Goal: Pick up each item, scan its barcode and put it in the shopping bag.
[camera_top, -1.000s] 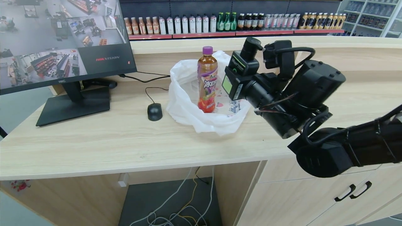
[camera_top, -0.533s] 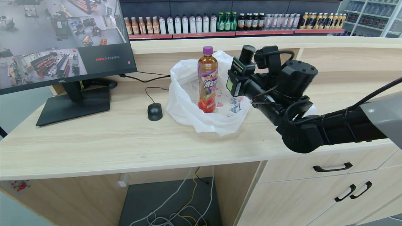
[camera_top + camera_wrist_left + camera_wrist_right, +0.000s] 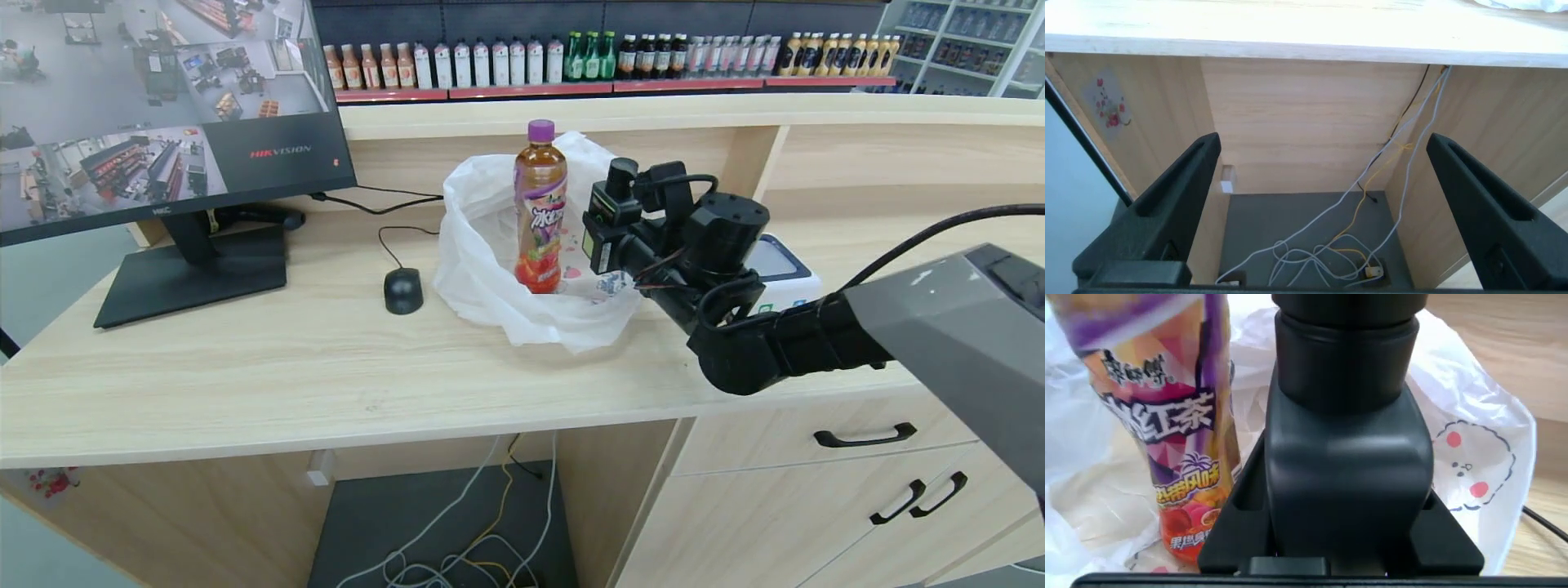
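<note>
head view: the bottle [image 3: 539, 214] stands upright, long axis vertical, purple cap up, inside the white shopping bag [image 3: 482, 278] on a pale wood counter [image 3: 310, 367]. a monitor [image 3: 155, 114] stands at the left, a mouse [image 3: 402, 291] just left of the bag, stocked shelves [image 3: 604, 57] far behind. the right gripper [image 3: 598, 233] sits just right of the bottle, over the bag; its grip cannot be told.
left wrist view: the left gripper [image 3: 1323, 204] is spread wide and empty, facing cables [image 3: 1323, 253] under the counter.
right wrist view: the bottle stands close beside the gripper.
</note>
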Controlling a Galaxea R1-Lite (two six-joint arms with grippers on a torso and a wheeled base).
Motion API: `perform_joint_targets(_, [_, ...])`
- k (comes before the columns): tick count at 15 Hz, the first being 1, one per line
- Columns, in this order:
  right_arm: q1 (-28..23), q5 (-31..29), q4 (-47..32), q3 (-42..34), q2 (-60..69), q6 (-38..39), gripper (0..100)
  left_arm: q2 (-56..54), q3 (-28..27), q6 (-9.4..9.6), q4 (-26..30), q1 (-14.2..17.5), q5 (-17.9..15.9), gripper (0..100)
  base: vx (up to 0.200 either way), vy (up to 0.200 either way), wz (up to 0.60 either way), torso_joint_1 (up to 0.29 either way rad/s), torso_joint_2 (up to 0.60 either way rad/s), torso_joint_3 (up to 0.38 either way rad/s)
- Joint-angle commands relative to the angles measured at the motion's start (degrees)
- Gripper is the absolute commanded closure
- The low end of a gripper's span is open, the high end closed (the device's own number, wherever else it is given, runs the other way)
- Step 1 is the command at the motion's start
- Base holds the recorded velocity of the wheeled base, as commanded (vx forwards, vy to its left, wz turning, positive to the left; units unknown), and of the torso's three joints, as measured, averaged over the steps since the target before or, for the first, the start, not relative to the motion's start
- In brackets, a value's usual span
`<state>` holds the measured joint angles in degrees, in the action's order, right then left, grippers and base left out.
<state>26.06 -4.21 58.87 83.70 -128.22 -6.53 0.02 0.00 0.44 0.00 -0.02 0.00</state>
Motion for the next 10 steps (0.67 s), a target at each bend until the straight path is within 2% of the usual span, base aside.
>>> perform_joint_targets(1, [-1.0, 0.0, 0.0, 3.1, -4.2, 0.0, 100, 0.0, 0.0, 0.0, 0.0, 0.0, 0.0, 0, 0.0, 0.0, 0.0, 0.0, 0.0, 0.0])
perform_joint_targets(10, [-1.6, 0.8, 0.2, 3.2, -6.1, 0.5, 100, 0.0, 0.0, 0.0, 0.0, -0.1, 0.0, 0, 0.0, 0.0, 0.0, 0.0, 0.0, 0.0])
